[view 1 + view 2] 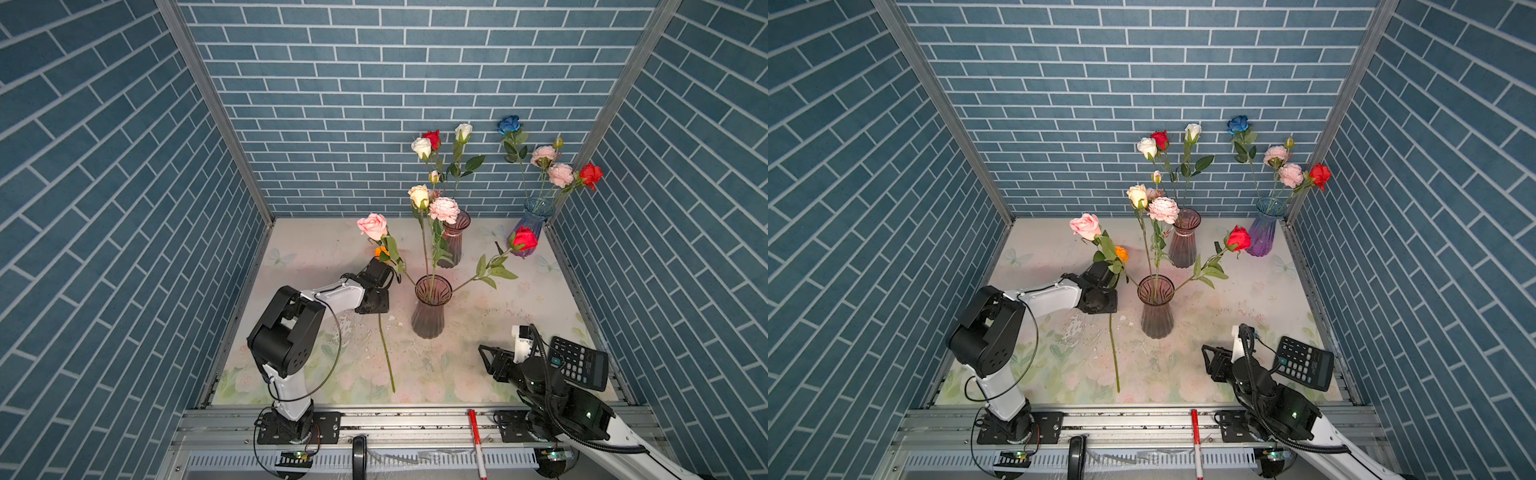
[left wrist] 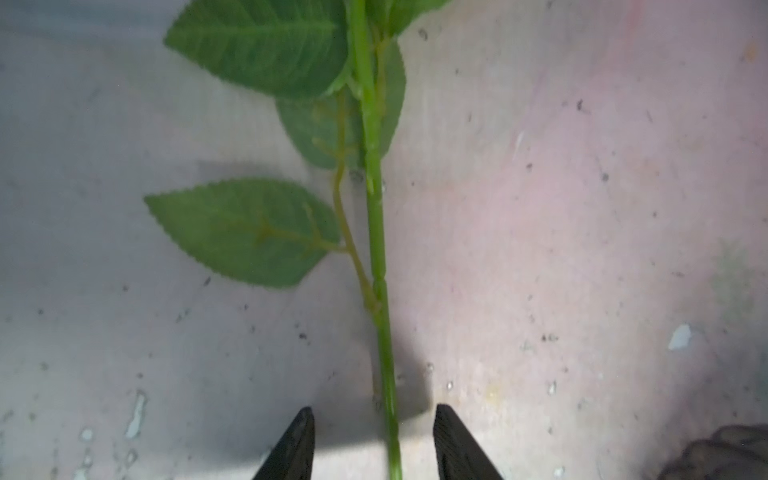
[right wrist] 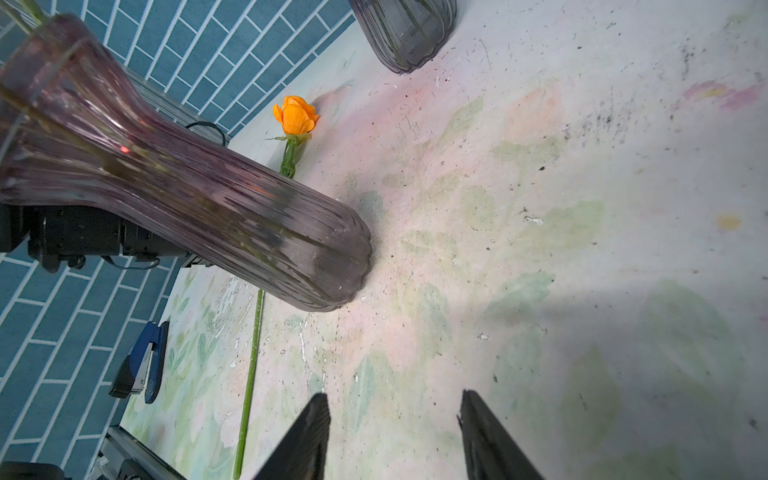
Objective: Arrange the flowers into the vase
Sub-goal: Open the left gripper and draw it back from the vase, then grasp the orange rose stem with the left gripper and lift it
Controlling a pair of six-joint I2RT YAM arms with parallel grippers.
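Only the orange flower [image 1: 1121, 253] lies unplaced, left of the front vase [image 1: 1156, 316], its stem [image 2: 380, 249] ungripped between the parted jaws of the left gripper [image 2: 374, 409].

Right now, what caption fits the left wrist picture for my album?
The left gripper, open, straddles a leafy flower stem on the table.
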